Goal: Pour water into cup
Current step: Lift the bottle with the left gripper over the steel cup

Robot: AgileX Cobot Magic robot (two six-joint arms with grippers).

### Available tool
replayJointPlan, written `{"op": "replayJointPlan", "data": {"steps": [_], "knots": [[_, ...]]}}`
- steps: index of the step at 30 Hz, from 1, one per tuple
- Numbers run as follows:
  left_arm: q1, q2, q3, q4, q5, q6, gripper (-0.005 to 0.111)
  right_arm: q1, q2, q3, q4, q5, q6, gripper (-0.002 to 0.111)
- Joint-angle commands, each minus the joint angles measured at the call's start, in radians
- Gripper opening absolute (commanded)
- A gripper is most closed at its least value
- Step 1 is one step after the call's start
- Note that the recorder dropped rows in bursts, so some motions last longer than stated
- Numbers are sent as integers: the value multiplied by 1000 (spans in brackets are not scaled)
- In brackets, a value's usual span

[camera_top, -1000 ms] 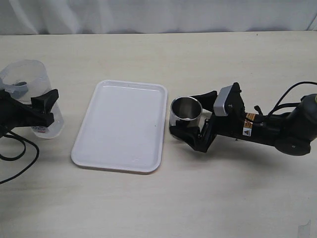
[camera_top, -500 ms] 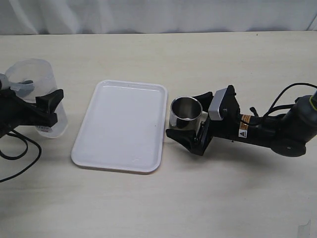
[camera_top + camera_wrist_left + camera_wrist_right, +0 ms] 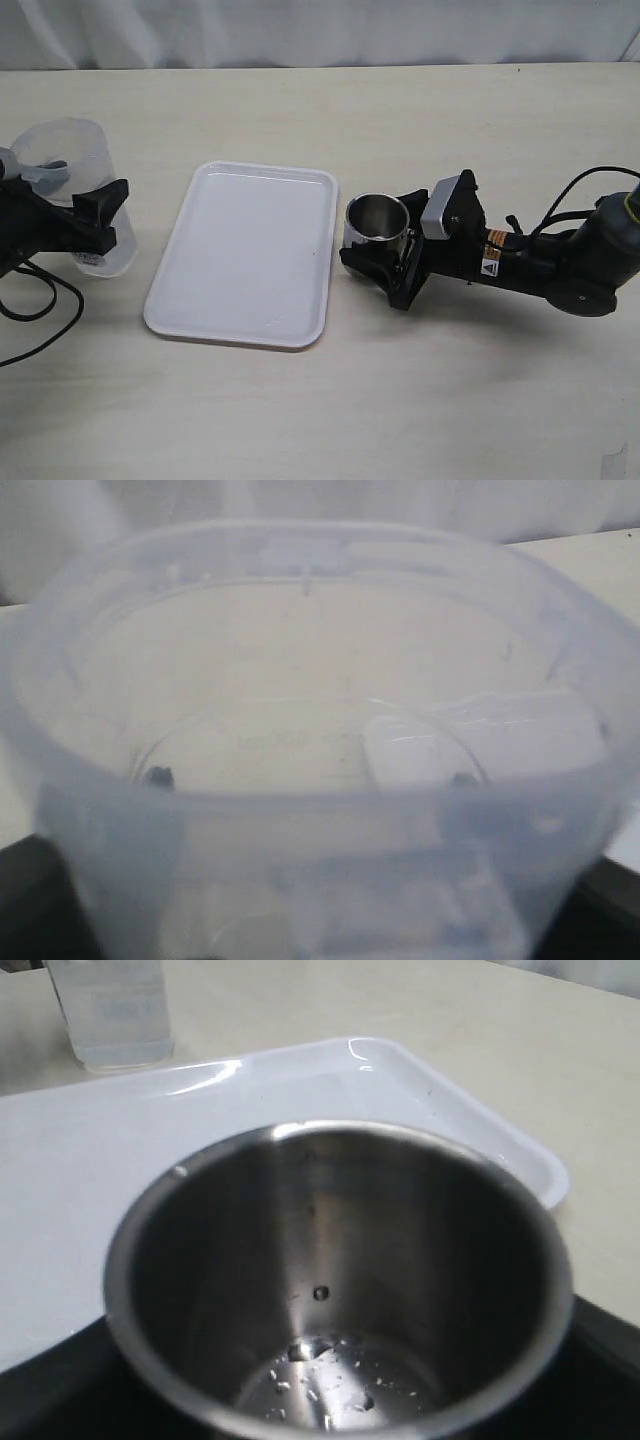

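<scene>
right pincer [image 3: 376,236] pinching steel cup [image 3: 377,214] between its 2 jaws. cup upright on table [image 3: 450,400], few water drops [image 3: 320,1388] on its bottom. white tray [image 3: 250,250] just past its fingertips. left pincer [image 3: 80,195] clamped round upright translucent tumbler [image 3: 62,150].

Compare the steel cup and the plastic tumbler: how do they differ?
The steel cup is shiny, opaque metal; the plastic tumbler is translucent. The cup is shorter, the tumbler taller. The cup sits right of the tray, the tumbler left of it. Both stand upright, open-topped.
</scene>
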Motion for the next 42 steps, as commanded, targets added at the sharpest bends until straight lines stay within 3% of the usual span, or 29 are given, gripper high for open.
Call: {"op": "replayJointPlan", "data": {"steps": [1, 4, 6, 14, 21, 33, 42], "knots": [[0, -2, -9, 4, -37, -7, 0, 1, 2, -4, -3, -12, -6, 48], [0, -2, -23, 50, -37, -9, 0, 1, 2, -4, -8, -12, -6, 15], [0, -2, -54, 131, -37, -32, 0, 1, 2, -4, -33, -12, -3, 4], [-11, -2, -175, 192, -37, -90, 0, 1, -1, -4, -53, -12, -3, 4], [-166, -2, -316, 210, 153, -92, 0, 1, -1, -4, -52, -12, -3, 4], [-369, -2, -549, 210, 492, -86, 0, 1, -1, -4, -52, -12, -3, 4], [-461, -2, -646, 272, 637, -43, 0, 1, -1, -4, -52, -12, -3, 4]]}}
